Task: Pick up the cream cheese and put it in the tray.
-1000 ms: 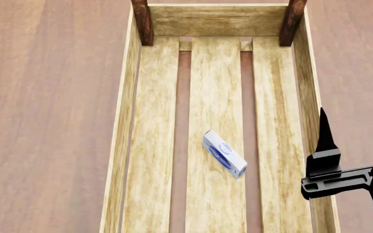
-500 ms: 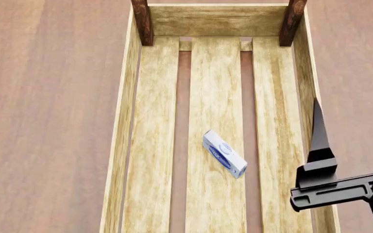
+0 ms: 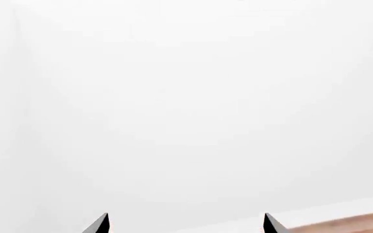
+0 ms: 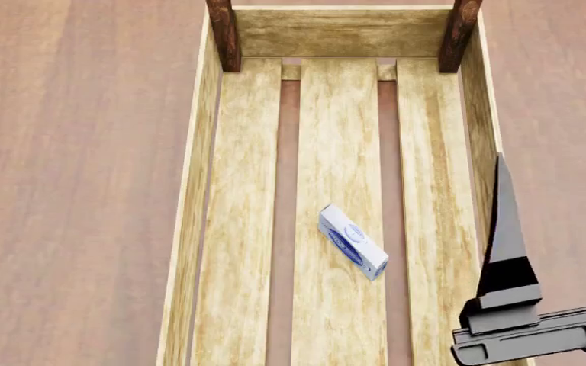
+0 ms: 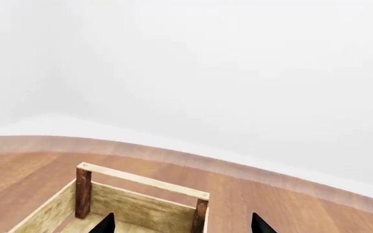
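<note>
On the tray's (image 4: 242, 191) middle slat, cream cheese (image 4: 352, 241), logo unreadable; both arms' jaws apart.

surface: brown wood table (image 4: 79, 183) | on it: tray (image 4: 199, 191)

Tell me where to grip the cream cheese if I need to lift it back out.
Grip the cream cheese across its short width, on the two long sides, coming straight down from above. It lies flat and diagonal on the tray's middle slat, clear of both walls, so turn the jaws square to its long axis. The right gripper looks nearest.
</note>
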